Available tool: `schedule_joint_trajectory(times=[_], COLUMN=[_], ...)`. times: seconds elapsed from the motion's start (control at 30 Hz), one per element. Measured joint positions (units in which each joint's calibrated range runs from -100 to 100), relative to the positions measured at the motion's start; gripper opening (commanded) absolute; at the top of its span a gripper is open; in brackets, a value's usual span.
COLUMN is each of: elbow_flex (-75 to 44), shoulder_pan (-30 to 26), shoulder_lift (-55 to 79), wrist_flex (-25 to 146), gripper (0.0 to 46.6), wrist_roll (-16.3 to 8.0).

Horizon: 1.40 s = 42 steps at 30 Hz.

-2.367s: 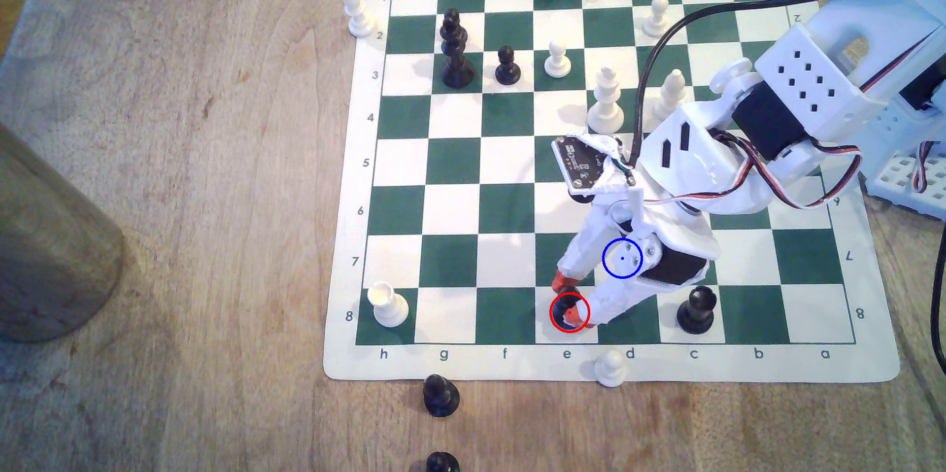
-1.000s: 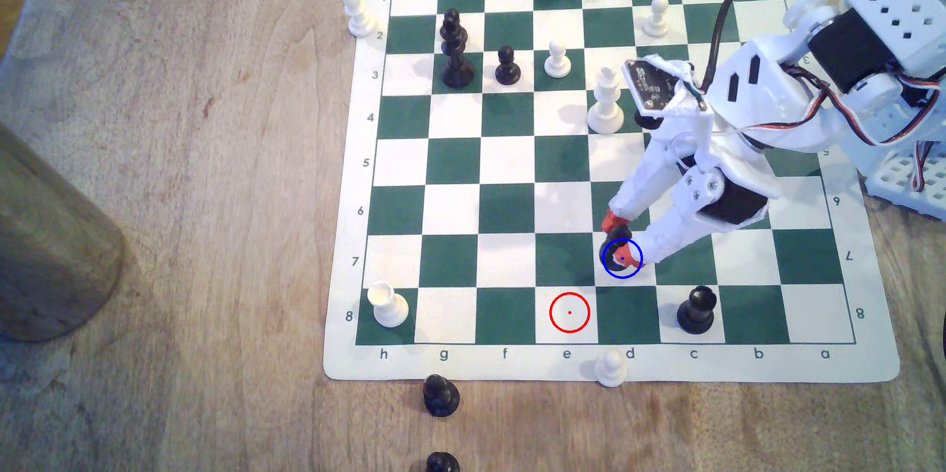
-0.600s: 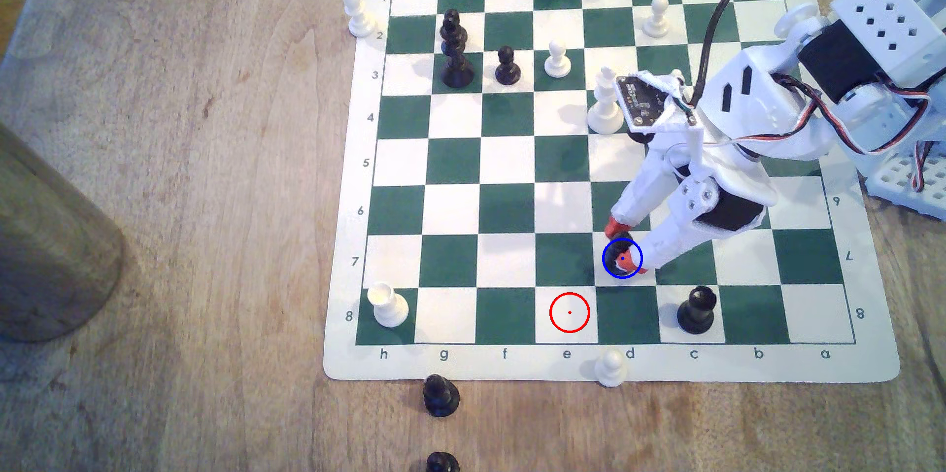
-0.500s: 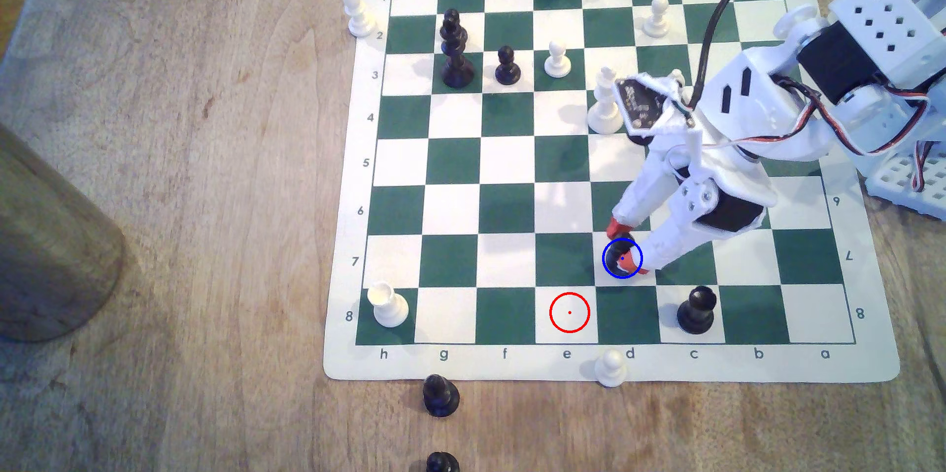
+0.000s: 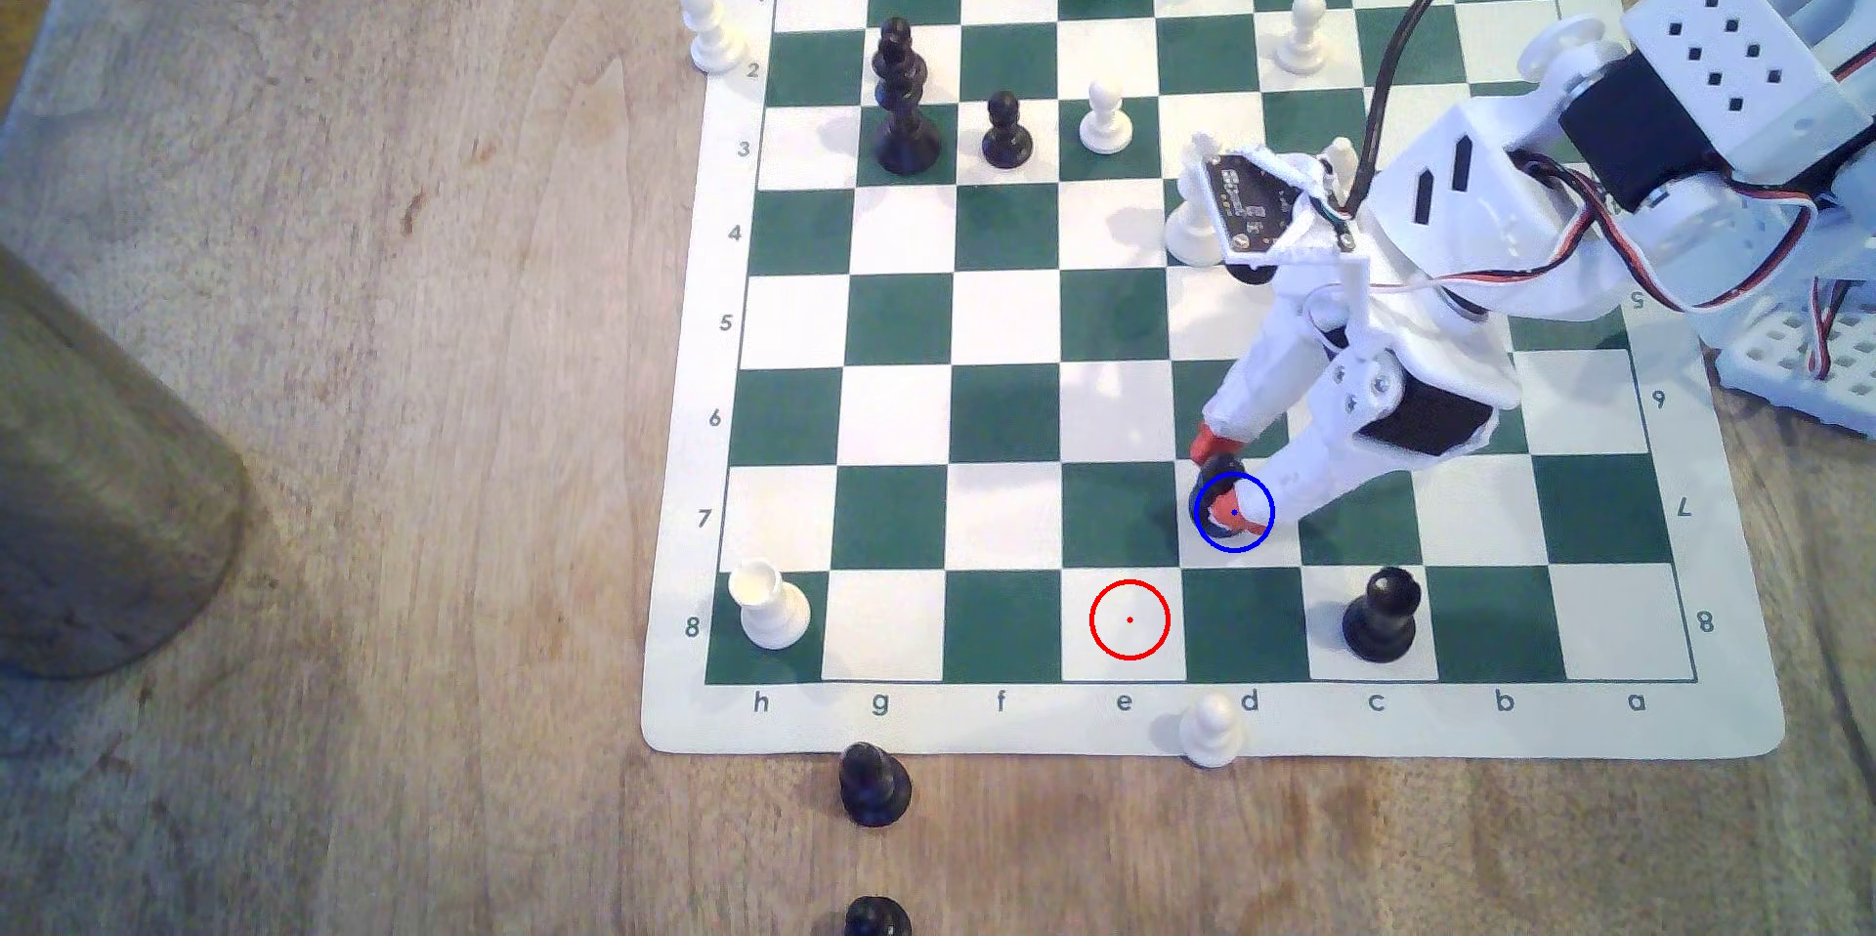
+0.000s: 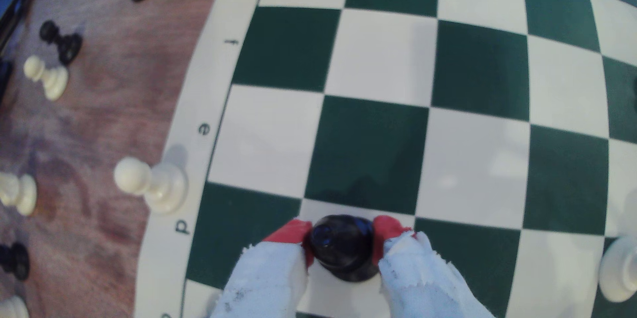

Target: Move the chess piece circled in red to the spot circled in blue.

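The chess piece circled in red (image 5: 1202, 500), glossy black with a wide round base, stands on the spot circled in blue (image 5: 1241, 556), a white square in row 7 of the board. My gripper (image 5: 1225, 479) comes down on it from the exterior view's right, and its red fingertips (image 5: 1211, 442) press against both sides of the piece. In the wrist view the chess piece (image 6: 341, 249) sits upright between the two red pads of the gripper (image 6: 341, 235), with white board beneath it. The red ring (image 5: 1129, 619) marks a bare white square in row 8.
A black piece with a notched top (image 5: 1379, 613) stands one row nearer and one column to the exterior view's right. A white pawn (image 5: 1210, 728) sits on the board's near border. A white king (image 5: 1190, 221) stands behind the wrist. Black pawns (image 5: 873, 782) lie off the board.
The black piece went from the red-ringed square to the blue-ringed one in my gripper. In the last half second the wrist has shifted slightly to the exterior view's left, with the fingers still on the piece.
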Motion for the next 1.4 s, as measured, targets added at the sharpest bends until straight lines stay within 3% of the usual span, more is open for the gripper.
schedule_joint_trajectory(times=[0.43,0.7,0.93,1.4], elbow_flex=[0.0,0.0,0.0,0.99], shoulder_pan=[0.0,0.0,-0.66,-0.66], shoulder_lift=[-1.51,-1.51,-2.35,-7.46], wrist_flex=[2.71,2.71,3.43,8.37], gripper=[0.5,7.3,16.2,19.9], wrist_roll=[-0.05,-0.05,0.1,-0.63])
